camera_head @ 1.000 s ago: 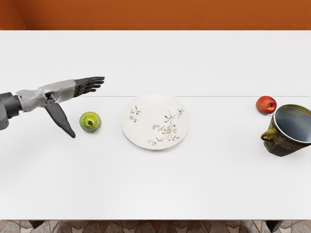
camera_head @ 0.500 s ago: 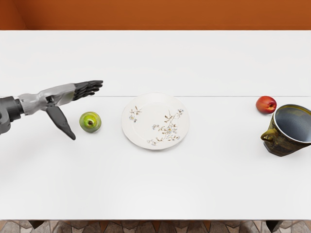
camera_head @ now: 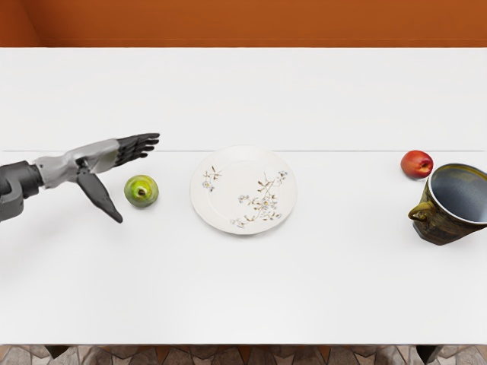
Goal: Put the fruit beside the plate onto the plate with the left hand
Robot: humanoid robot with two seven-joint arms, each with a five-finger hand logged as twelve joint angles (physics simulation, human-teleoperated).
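Note:
A green pear-like fruit (camera_head: 141, 190) lies on the white table just left of a white floral plate (camera_head: 243, 189). My left hand (camera_head: 122, 171) comes in from the left edge and hovers beside the fruit, slightly behind and to its left. Its fingers (camera_head: 141, 143) stretch out flat toward the right, the thumb (camera_head: 99, 198) points down and forward, and nothing is held. The fruit sits in the gap between thumb and fingers, apart from both. The plate has nothing on it.
A red peach-like fruit (camera_head: 417, 163) lies at the far right, next to a dark olive mug (camera_head: 452, 203) with a blue-grey inside. A terracotta wall runs along the table's far edge (camera_head: 243, 48).
The left hand has dropped lower and drawn closer to the green fruit, with the thumb now nearer its left side. The fruit and plate have not moved.

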